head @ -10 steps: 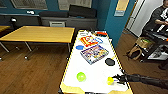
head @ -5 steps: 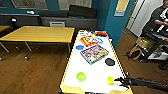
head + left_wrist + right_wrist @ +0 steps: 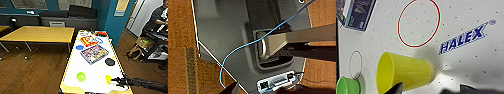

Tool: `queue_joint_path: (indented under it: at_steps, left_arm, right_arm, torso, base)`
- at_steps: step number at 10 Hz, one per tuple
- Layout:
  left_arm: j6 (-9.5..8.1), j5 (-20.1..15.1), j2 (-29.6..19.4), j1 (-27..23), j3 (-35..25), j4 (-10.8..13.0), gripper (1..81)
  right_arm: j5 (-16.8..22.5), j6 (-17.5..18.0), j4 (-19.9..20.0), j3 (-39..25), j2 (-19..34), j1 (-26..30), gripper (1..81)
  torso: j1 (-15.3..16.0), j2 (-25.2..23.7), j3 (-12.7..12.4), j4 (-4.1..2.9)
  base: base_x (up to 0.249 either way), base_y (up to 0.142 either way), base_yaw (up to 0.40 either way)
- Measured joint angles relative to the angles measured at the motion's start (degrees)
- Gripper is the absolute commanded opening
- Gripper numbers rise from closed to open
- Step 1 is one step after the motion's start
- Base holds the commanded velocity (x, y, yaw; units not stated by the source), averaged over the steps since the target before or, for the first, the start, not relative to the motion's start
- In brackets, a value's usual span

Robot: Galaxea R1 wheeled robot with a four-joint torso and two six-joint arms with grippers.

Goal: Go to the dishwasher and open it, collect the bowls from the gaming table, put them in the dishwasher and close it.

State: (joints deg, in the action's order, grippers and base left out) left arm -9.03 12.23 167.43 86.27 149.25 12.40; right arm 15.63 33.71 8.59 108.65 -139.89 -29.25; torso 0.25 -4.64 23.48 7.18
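Yellow wooden table (image 3: pixel 37 33) far left, not part of the task. Long white gaming table (image 3: pixel 96 66) runs near to far in the middle; its surface carries game boxes (image 3: pixel 94 53) midway and a dark flat disc (image 3: pixel 110 61) toward the right edge.

Task things: green bowl (image 3: pixel 81 76) sits upright on the near end of the surface, left of centre. Just right of it is a yellow cup (image 3: pixel 108 79), which in the right wrist view stands upright, mouth up. It looks like a cup, but is one of the bowls to collect.

Right gripper (image 3: pixel 117 80) comes in low from the right, tip just beside the yellow cup. Jaws: parted. Left arm's camera looks down at the robot's own grey base over wood floor; left jaws cannot be told.

Risks, as judgement:
- Knocking the cup when reaching for the green bowl, since it lies between gripper and bowl.
- A nudge could knock the cup into the bowl or off the near edge.
- Reaching across may sweep the bowl leftward.

Person (image 3: pixel 158 20) stands far right, well apart.
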Motion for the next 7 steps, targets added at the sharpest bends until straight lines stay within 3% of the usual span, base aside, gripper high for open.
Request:
queue_joint_path:
  at_steps: [2, 7]
  left_arm:
    - [0.0, 0.0, 0.02, -0.02, 0.0, 0.0, 81.1]
    - [0.0, 0.04, 0.07, -0.02, 0.0, 0.0, 81.1]
  right_arm:
    - [0.46, 0.02, 0.02, 2.07, -1.76, 0.28, 81.1]
    - [1.1, 0.05, 0.2, 2.89, -0.49, 1.38, 81.1]
  torso:
    - [0.0, 0.0, 0.0, 0.0]
    - [0.0, 0.0, 0.0, 0.0]
  base:
    - [0.0, 0.0, 0.0]
    - [0.0, 0.0, 0.0]
